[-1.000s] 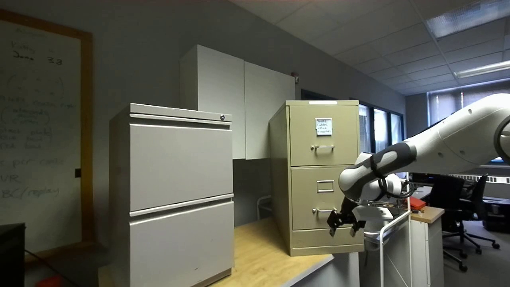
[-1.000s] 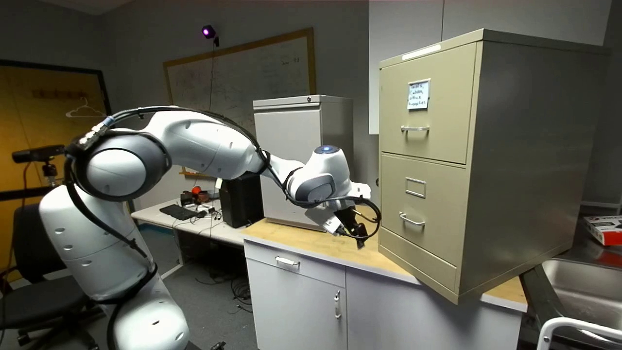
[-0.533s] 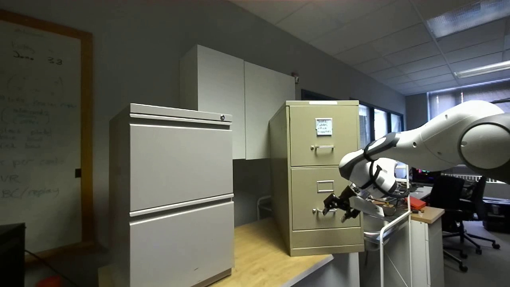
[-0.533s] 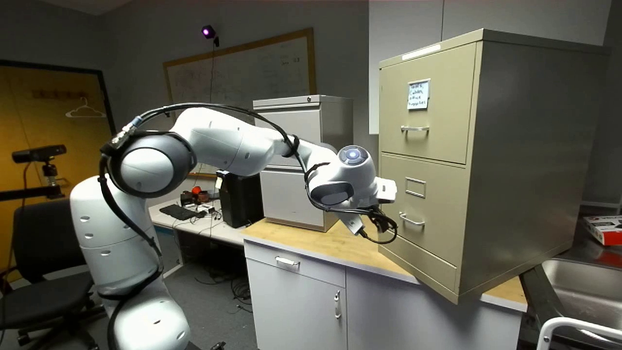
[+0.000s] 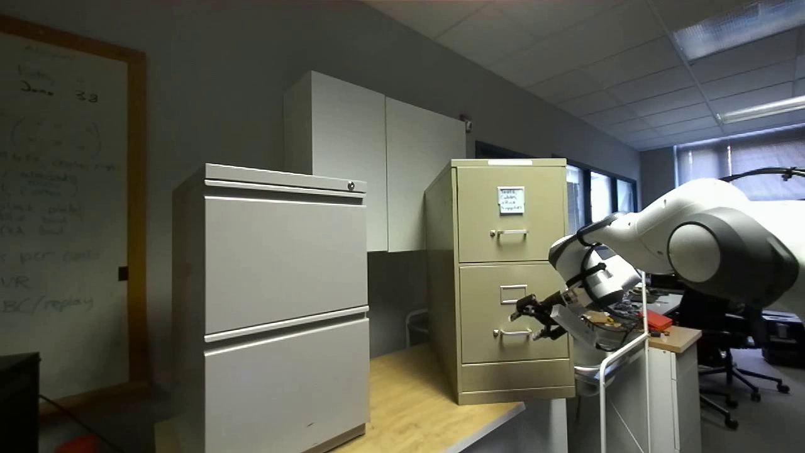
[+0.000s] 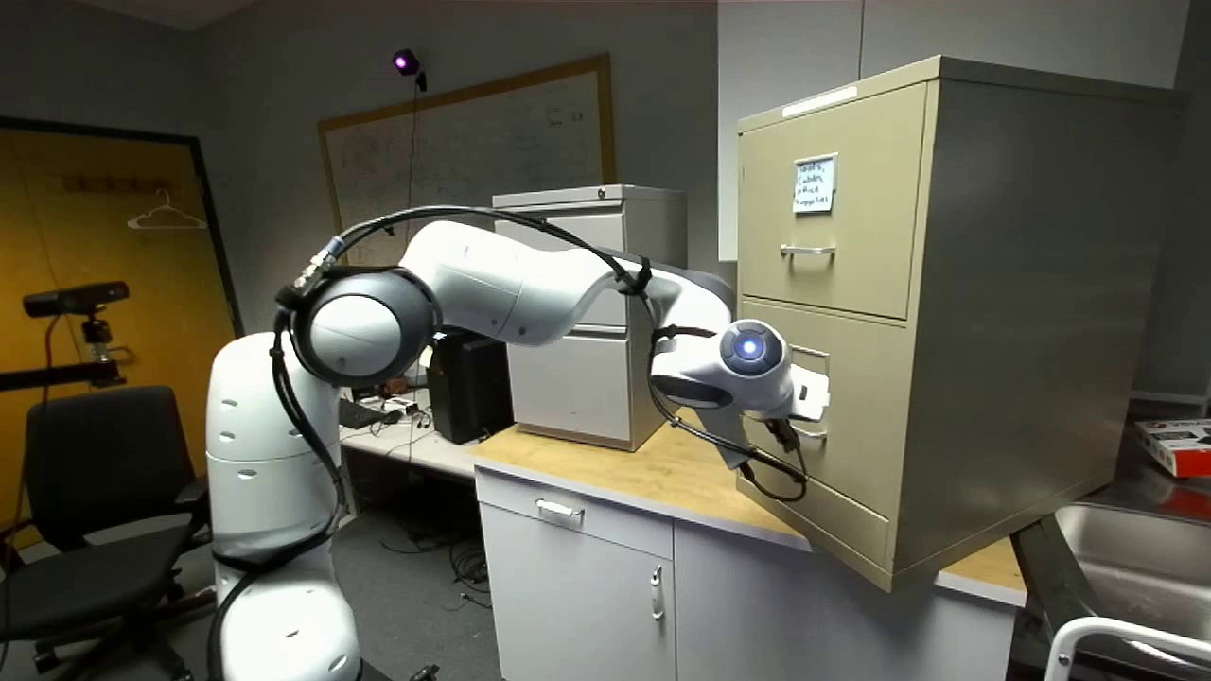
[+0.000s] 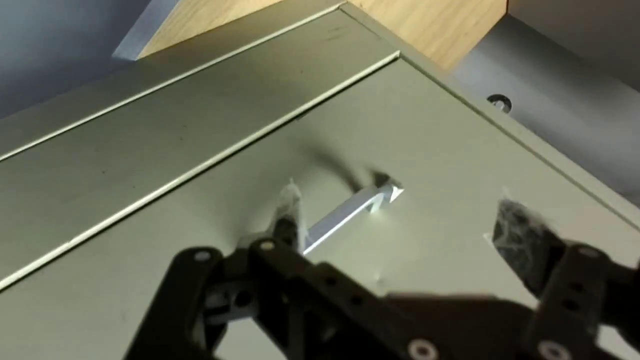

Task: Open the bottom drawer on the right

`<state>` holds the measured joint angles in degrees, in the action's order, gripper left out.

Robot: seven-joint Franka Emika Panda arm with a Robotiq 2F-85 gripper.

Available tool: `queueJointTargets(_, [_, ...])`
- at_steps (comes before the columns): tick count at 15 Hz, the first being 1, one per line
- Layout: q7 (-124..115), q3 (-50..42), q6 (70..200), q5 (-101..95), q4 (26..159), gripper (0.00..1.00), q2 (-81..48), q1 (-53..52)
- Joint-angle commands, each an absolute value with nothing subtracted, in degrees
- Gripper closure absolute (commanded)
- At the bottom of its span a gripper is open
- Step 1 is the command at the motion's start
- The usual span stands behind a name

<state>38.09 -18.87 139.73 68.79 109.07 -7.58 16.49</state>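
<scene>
Gripper (image 7: 400,212) spread wide, grasp empty, nr btm drawer (image 7: 440,225) pull (image 7: 345,214), contact unclear

In an exterior view, whiteboard (image 5: 63,239) at left edge, light-grey cabinet (image 5: 286,270) stands left of centre. In an exterior view, hanger (image 6: 165,210) hangs upper left, black chair (image 6: 106,473) lower left, steel sink (image 6: 1149,553) lower right.

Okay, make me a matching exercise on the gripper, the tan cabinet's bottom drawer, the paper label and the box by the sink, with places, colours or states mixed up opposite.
1. gripper
2. bottom drawer
3. paper label
4. box

A. red and white
B. on the upper tan drawer
C. open
D. closed

Pairs: 1-C, 2-D, 3-B, 4-A
</scene>
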Motion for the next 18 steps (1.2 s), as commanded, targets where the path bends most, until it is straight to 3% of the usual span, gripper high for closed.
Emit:
queueJointTargets(1, [40.0, -18.1, 135.8, 75.9, 103.9, 0.00, -12.6, 20.3])
queueJointTargets(12, [35.6, -17.8, 129.4, 79.0, 91.2, 0.00, -24.2, 25.4])
queueJointTargets(14, [34.0, -17.6, 128.8, 77.9, 88.9, 0.25, -26.1, 25.7])
queueJointTargets(18, [31.8, -17.1, 125.3, 75.4, 87.2, 0.54, -29.1, 25.9])
